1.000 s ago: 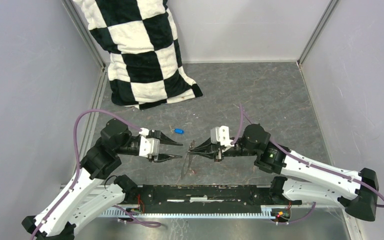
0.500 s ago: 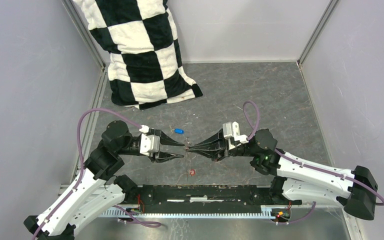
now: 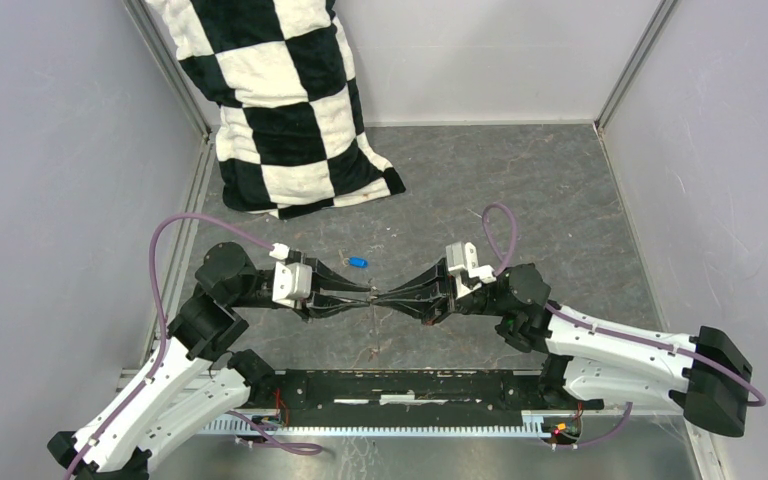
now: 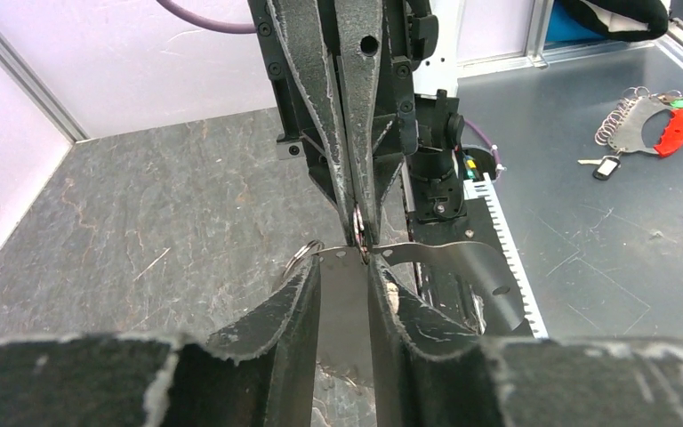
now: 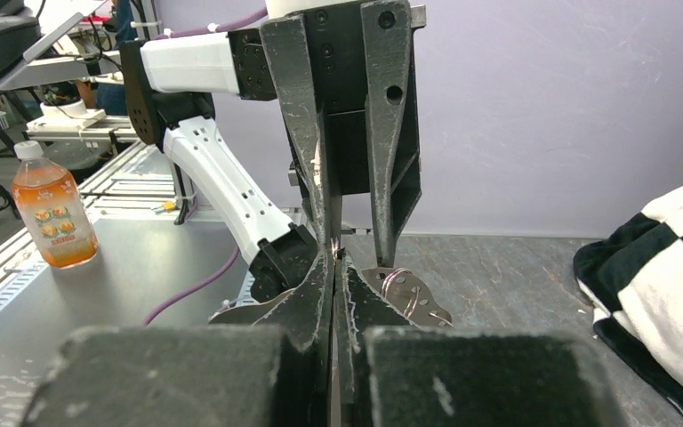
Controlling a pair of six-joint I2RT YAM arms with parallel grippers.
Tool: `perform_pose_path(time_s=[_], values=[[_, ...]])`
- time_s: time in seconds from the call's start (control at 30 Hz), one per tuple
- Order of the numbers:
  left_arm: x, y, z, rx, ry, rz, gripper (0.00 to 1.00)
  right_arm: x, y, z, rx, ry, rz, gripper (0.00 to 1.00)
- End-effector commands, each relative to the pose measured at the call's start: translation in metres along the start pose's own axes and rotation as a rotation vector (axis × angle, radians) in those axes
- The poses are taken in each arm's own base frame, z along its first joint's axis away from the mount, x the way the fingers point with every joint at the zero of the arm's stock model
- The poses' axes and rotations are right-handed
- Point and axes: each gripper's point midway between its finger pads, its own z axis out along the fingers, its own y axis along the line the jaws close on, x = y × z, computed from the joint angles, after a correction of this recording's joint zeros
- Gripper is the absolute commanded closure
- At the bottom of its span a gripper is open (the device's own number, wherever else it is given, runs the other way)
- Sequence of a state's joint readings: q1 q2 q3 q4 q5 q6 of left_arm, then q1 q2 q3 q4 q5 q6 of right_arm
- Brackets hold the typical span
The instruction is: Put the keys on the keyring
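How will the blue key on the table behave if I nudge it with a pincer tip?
The blue key looks tiny beside the left pincer, so it is probably light and quick to skid. It seems to lie flat, so rolling looks unlikely.

No legible text anywhere (bottle (image 5: pixel 51 213) label blurred)

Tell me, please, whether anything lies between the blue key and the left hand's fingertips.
Nothing visible does: the blue key lies on the table just beyond the left hand, with only grey surface between them.
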State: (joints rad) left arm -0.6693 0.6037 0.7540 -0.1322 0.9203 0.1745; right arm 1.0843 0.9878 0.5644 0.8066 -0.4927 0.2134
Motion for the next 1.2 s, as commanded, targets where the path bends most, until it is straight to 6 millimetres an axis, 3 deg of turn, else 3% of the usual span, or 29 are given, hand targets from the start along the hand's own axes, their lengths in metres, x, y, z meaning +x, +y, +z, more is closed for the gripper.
perform_pose_path(time_s=[0.0,0.23,0.5,0.57,0.63,0.77,1.03,1.17], values=[[-0.005,-0.004,0.0,0.023,-0.015,-0.001,0.69,-0.026,0.0,0.004,0.004,-0.109,-0.019,0.99],[-0.002,-0.003,0.0,0.024,0.0,0.021,0.77,-0.026,0.001,0.007,0.0,-0.123,-0.011,0.99],[-0.006,-0.001,0.0,0.021,-0.005,0.037,0.78,-0.02,0.003,0.011,-0.001,-0.106,-0.008,0.99],[-0.006,0.0,0.0,0.018,-0.005,0.045,0.93,-0.018,0.004,0.012,-0.004,-0.101,-0.006,0.99],[-0.007,0.001,-0.001,0.005,-0.005,0.061,0.98,-0.015,0.005,0.013,-0.01,-0.09,-0.002,0.99],[-0.007,0.001,-0.005,-0.008,0.007,0.118,0.98,-0.008,0.005,0.012,-0.012,-0.046,-0.004,0.9],[0.006,0.002,-0.012,-0.014,0.072,0.217,0.98,0.0,-0.001,0.01,-0.006,0.125,-0.095,0.6],[0.01,0.001,-0.016,-0.008,0.092,0.298,0.98,-0.001,-0.003,0.01,-0.036,0.237,-0.172,0.53]])
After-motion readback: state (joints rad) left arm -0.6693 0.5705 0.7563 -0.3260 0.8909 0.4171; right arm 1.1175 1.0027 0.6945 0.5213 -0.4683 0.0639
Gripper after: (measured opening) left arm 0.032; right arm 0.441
